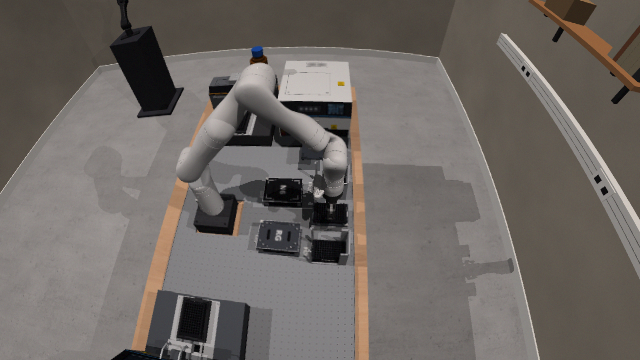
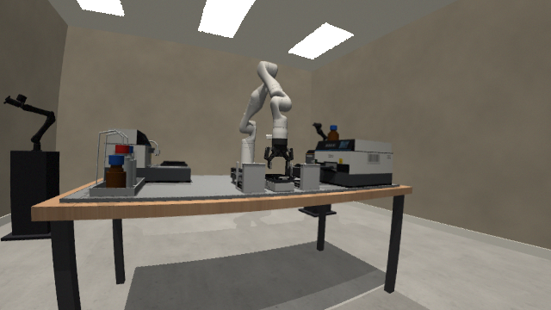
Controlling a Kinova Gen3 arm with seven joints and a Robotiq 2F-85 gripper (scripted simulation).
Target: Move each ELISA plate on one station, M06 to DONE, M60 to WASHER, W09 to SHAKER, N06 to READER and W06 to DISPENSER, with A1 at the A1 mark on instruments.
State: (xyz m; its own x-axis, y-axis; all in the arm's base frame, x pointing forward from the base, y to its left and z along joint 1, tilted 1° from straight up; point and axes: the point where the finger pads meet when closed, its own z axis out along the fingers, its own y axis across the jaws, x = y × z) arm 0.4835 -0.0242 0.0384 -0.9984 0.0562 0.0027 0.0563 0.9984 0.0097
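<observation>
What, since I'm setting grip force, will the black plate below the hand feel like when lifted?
Probably stiff: the plate looks like a flat moulded slab with a grid of wells. Likely light for its size, since it sits shallow and low. Its sides may be slippery, so the open hand should close squarely. Rolling seems unlikely.

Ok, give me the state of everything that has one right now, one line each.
Gripper: open, holding nothing, above a plate between the two racks.
Plate under the gripper: lying flat, not gripped.
Near stack rack: plate inside, below the walls.
RG nest: no plate on it.
Near-end instrument's plate: lying flat.
</observation>
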